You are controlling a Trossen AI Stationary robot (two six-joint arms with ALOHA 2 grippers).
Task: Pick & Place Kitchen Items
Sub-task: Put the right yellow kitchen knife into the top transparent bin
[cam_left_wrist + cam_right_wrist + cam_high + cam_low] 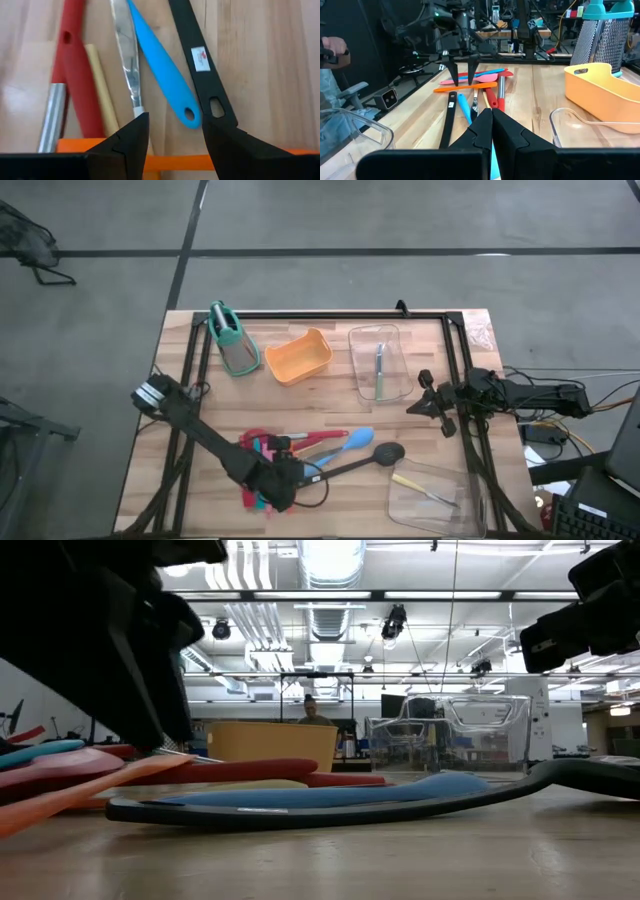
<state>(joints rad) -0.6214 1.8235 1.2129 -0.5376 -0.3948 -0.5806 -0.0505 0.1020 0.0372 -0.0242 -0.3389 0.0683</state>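
Several slim utensils lie in a pile on the table's near left part: a black ladle (350, 464), a blue spatula (352, 442), red (318, 438), pink and orange (457, 89) pieces. My left gripper (175, 134) is open and points down just above the pile's handle ends. Its fingers straddle the blue handle's tip (188, 115), with the ladle's handle end (216, 107) under one of them; it also shows in the right wrist view (462, 80). My right gripper (492, 114) is shut and empty, above the table's right side (413, 408).
An orange tub (300, 357) and a teal-handled grater (232, 340) stand at the back. One clear tray (380, 362) holds a slim green-grey piece. Another clear tray (435, 492) at the near right holds a yellow piece. A person shows in the room behind (316, 715).
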